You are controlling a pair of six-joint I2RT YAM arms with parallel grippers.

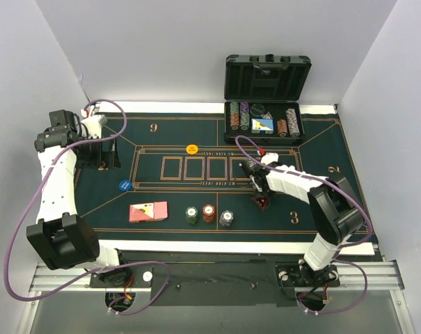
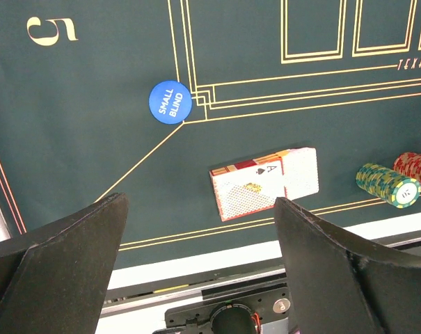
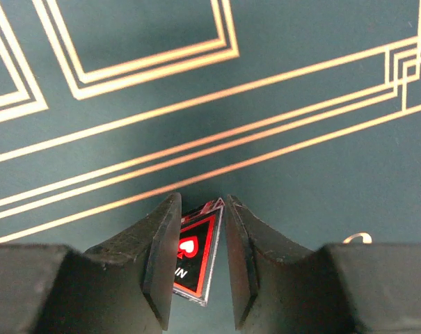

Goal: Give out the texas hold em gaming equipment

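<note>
My right gripper is shut on a small black-and-red triangular token with a heart and the letters "IN", held tilted just above the green mat. My left gripper is open and empty over the mat's left end. A blue "small blind" disc and pink-red-backed cards lie near the front left, and both show in the left wrist view: the disc and the cards. Green, red and grey chip stacks stand in a row. An orange disc lies farther back.
An open black case with more chip stacks and a card deck stands at the back right. White walls close in on three sides. The mat's white front edge runs along the arm bases.
</note>
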